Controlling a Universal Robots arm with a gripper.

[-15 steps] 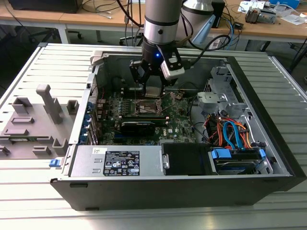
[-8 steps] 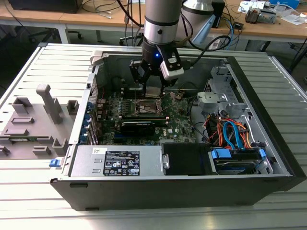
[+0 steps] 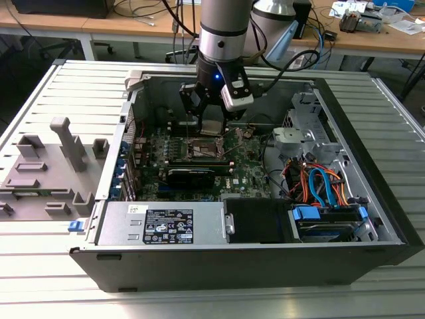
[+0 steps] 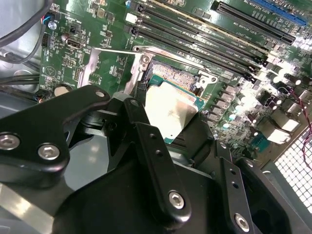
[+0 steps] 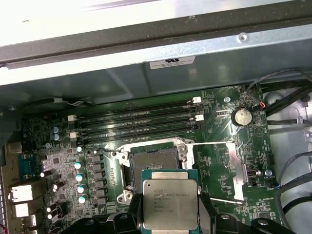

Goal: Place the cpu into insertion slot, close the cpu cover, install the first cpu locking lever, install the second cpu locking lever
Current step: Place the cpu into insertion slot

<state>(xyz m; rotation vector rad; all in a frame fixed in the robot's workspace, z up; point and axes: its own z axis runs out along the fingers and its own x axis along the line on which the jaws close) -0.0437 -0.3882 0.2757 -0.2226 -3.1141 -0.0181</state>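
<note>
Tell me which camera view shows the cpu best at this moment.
The first wrist view: the cpu faces the camera flat, its metal top plainly visible, gripped in the claw. The second wrist view shows the cpu tilted, partly behind the claw. The exterior view shows the cpu small, under the arm's wrist.

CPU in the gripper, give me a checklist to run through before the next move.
1. Grip: gripper shut on the cpu at two opposite edges: ok.
2. The cpu cover swung open, off the socket: ok.
3. Socket free of stray items: ok.
4. The cpu lined up over the socket: cannot tell; in the first wrist view it overlaps just one edge of it.
5. The cpu's corner orientation matching the socket: cannot tell.
</note>
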